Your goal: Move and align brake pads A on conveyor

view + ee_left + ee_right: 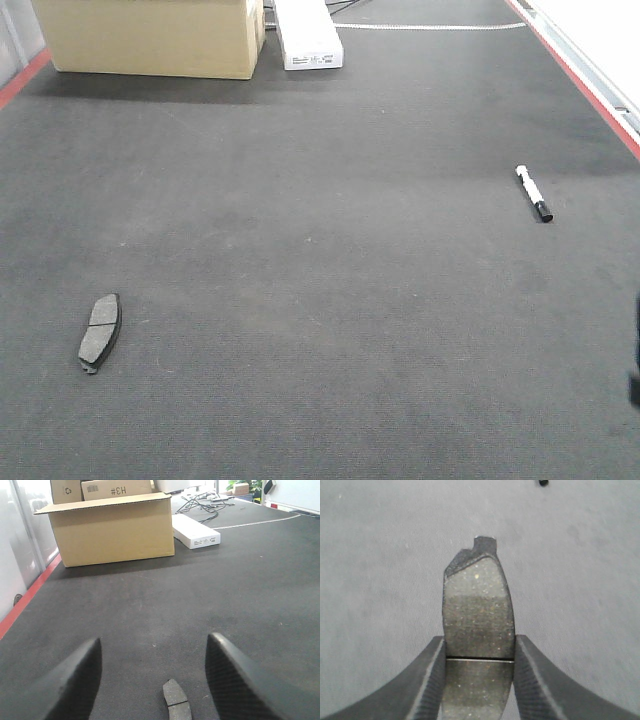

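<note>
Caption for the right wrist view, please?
Right gripper clamps a brake pad by its long edges, dark conveyor behind.

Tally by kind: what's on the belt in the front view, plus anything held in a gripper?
Brake pads: 2 (loose pad on the belt, held pad in the right gripper)
Marker pen: 1
Cardboard box: 1
White box: 1
Total: 5

L pincer (153, 640) spread above brake pad (177, 702) lying on conveyor (225, 570).
</note>
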Robot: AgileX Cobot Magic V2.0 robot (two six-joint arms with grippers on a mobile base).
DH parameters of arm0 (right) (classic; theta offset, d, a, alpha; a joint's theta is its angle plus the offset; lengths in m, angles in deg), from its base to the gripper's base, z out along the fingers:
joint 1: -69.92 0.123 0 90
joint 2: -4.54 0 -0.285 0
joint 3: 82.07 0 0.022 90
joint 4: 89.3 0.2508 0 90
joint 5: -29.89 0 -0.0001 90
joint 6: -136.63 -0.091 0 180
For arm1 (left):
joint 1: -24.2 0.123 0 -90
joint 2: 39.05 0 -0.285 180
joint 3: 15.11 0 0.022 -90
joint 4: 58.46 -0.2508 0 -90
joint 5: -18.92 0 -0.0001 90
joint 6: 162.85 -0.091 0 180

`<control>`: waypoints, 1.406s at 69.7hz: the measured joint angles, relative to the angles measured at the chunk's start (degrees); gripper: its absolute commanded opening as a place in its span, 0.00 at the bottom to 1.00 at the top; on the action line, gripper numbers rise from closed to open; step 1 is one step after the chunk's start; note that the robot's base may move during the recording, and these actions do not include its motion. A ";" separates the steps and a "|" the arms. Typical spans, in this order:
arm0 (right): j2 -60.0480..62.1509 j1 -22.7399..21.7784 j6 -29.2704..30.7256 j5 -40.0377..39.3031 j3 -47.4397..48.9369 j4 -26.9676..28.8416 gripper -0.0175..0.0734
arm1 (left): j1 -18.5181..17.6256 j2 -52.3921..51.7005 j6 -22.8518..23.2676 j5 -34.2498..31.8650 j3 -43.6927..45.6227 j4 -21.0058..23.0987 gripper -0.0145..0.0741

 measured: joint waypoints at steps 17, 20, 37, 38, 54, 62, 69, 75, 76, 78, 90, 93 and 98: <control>-18.46 0.00 1.52 -1.31 8.45 0.37 0.21 | 0.00 0.00 0.00 0.00 0.00 0.00 0.67; -21.34 0.00 1.64 -1.75 9.74 0.37 0.21 | 0.00 0.00 0.00 0.00 0.00 0.00 0.67; -38.05 0.00 2.23 -2.88 18.24 0.41 0.21 | 0.00 0.00 0.00 0.00 0.00 0.00 0.67; -39.49 0.00 2.29 -2.81 18.81 0.41 0.21 | 0.00 0.00 0.00 0.00 0.00 0.00 0.67; -53.44 0.00 2.71 0.70 28.10 0.41 0.21 | 0.00 0.00 0.00 0.00 0.00 -0.02 0.67; -58.85 0.00 3.02 2.76 31.49 0.44 0.21 | 0.00 0.00 0.00 0.00 0.00 -0.02 0.67; -61.90 0.00 3.16 4.15 33.27 0.71 0.22 | 0.00 0.00 0.00 0.00 0.00 -0.02 0.67; -63.70 0.00 3.68 4.49 33.83 1.70 0.22 | 0.00 0.00 0.00 0.00 0.00 -0.02 0.67; -63.89 0.00 3.85 4.49 33.89 1.86 0.22 | 0.00 0.00 0.00 0.00 0.00 -0.02 0.67; -64.21 0.00 4.07 4.58 33.89 2.18 0.22 | 0.00 0.00 0.00 0.00 0.00 -0.02 0.67; -65.40 0.00 4.35 5.06 33.89 3.27 0.23 | 0.00 0.00 0.00 0.00 0.00 -0.02 0.67; -65.70 0.00 4.40 5.25 33.93 3.50 0.23 | 0.00 0.00 0.00 0.00 0.00 -0.02 0.67; -66.15 0.00 4.46 5.43 33.93 3.63 0.23 | 0.00 0.00 0.00 0.00 0.00 -0.02 0.67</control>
